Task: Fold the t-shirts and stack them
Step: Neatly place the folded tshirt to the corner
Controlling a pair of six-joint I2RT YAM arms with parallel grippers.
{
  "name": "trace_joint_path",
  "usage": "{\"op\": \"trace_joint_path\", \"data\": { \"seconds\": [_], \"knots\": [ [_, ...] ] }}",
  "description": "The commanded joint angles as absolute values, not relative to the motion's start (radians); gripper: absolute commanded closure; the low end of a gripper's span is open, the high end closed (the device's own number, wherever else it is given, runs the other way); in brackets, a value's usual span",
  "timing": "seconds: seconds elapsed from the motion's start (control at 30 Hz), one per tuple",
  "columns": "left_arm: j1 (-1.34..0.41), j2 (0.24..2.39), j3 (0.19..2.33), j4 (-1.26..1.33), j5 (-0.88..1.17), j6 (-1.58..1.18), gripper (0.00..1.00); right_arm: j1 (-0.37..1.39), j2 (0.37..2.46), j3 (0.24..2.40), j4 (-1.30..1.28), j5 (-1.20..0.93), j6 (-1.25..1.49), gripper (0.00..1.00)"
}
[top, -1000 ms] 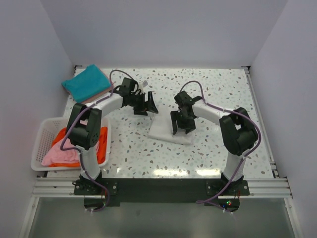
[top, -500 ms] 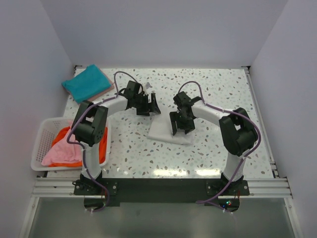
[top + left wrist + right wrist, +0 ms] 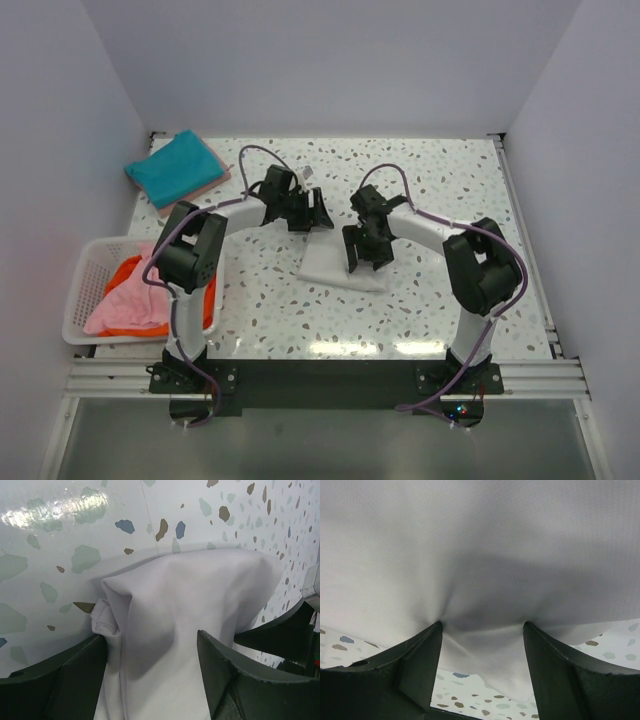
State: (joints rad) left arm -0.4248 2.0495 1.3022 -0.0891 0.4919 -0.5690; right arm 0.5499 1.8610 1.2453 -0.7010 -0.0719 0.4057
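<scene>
A folded white t-shirt (image 3: 335, 270) lies mid-table. My left gripper (image 3: 312, 215) is at its far left corner, open; in the left wrist view its fingers (image 3: 75, 675) straddle a bunched fold of the white cloth (image 3: 190, 600), the left finger against the crumpled edge. My right gripper (image 3: 362, 258) stands on the shirt's right part, open, both fingertips pressed into the white cloth (image 3: 480, 540) and dimpling it. A folded teal t-shirt (image 3: 175, 165) rests on a pinkish one at the far left corner. Pink (image 3: 125, 310) and orange (image 3: 130, 272) t-shirts lie crumpled in the basket.
The white lattice basket (image 3: 85, 270) stands at the near left, beside the left arm's base. White walls close the table on the left, back and right. A metal rail runs along the near edge.
My left gripper has moved right, along the white t-shirt's far edge, and its jaws have narrowed a little around the fold. The right gripper has stayed pressed on the shirt.
</scene>
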Motion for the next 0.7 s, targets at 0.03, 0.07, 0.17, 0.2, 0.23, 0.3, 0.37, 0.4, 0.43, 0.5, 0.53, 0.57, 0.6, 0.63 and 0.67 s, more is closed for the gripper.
{"op": "trace_joint_path", "data": {
  "seconds": [0.03, 0.07, 0.17, 0.2, 0.23, 0.3, 0.37, 0.4, 0.43, 0.5, 0.53, 0.57, 0.6, 0.63, 0.67],
  "knots": [
    [-0.439, 2.112, 1.29, -0.107, 0.468, -0.586, 0.32, 0.563, 1.83, 1.218, -0.661, -0.089, 0.397, 0.31],
    [-0.439, 2.115, 1.292, -0.109, 0.466, -0.589, 0.35, 0.563, 1.825, 1.216, -0.66, -0.089, 0.396, 0.31],
    [-0.443, 2.132, 1.305, -0.12, 0.456, -0.594, 0.49, 0.563, 1.822, 1.219, -0.66, -0.083, 0.393, 0.31],
    [-0.443, 2.135, 1.315, -0.121, 0.45, -0.594, 0.54, 0.563, 1.821, 1.22, -0.66, -0.083, 0.39, 0.31],
    [-0.443, 2.144, 1.319, -0.123, 0.445, -0.594, 0.65, 0.563, 1.819, 1.223, -0.661, -0.083, 0.39, 0.31],
    [-0.443, 2.152, 1.328, -0.133, 0.431, -0.594, 0.79, 0.563, 1.816, 1.226, -0.666, -0.074, 0.384, 0.31],
    [-0.443, 2.157, 1.356, -0.149, 0.42, -0.583, 0.97, 0.563, 1.815, 1.233, -0.676, -0.068, 0.374, 0.31],
    [-0.443, 2.158, 1.38, -0.158, 0.401, -0.578, 1.0, 0.563, 1.815, 1.236, -0.687, -0.057, 0.371, 0.31],
    [-0.442, 2.155, 1.394, -0.169, 0.388, -0.569, 1.0, 0.563, 1.816, 1.247, -0.695, -0.051, 0.368, 0.31],
    [-0.439, 2.148, 1.44, -0.215, 0.336, -0.532, 1.0, 0.561, 1.816, 1.258, -0.724, -0.006, 0.361, 0.3],
    [-0.436, 2.135, 1.454, -0.234, 0.315, -0.52, 1.0, 0.561, 1.813, 1.275, -0.738, 0.008, 0.359, 0.3],
    [-0.433, 2.125, 1.466, -0.265, 0.298, -0.499, 1.0, 0.561, 1.815, 1.285, -0.752, 0.038, 0.356, 0.29],
    [-0.42, 2.114, 1.482, -0.274, 0.269, -0.488, 1.0, 0.56, 1.81, 1.293, -0.776, 0.061, 0.354, 0.27],
    [-0.416, 2.086, 1.485, -0.285, 0.255, -0.48, 1.0, 0.56, 1.803, 1.314, -0.784, 0.105, 0.351, 0.27],
    [-0.408, 2.073, 1.489, -0.291, 0.241, -0.462, 1.0, 0.56, 1.795, 1.325, -0.794, 0.123, 0.351, 0.26]
  ]
}}
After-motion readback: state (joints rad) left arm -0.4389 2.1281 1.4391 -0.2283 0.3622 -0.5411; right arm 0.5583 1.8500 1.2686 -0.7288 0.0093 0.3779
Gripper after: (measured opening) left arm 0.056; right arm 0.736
